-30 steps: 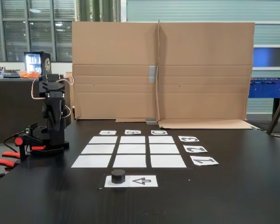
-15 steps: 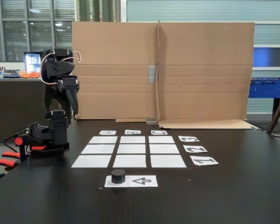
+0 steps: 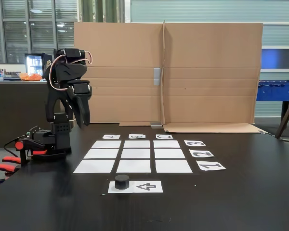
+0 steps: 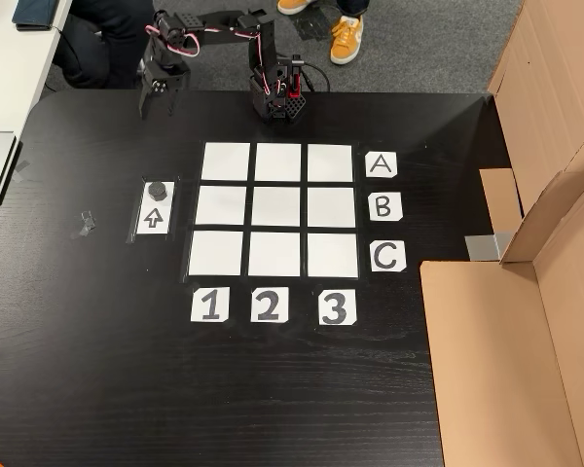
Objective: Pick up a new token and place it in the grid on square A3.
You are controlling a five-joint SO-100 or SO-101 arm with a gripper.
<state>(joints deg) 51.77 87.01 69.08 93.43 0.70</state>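
Still unclaimed, the token (image 3: 122, 181) sits on the white arrow sheet (image 3: 145, 186), just outside the grid (image 4: 277, 208) beside its column-1 edge. Square A3 (image 4: 330, 162), the corner cell beside the A card (image 4: 380, 165), lies bare. The gripper (image 3: 82, 122) hangs raised near the arm's base (image 3: 55, 139), well apart from the token; its jaws are partly open. By my reading, the reach is in hand: next the arm must swing over the token, descend with jaws parted, and straddle it.

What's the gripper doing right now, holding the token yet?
Gripper: raised, pointing down, empty; partly open. The token sits on the arrow sheet.
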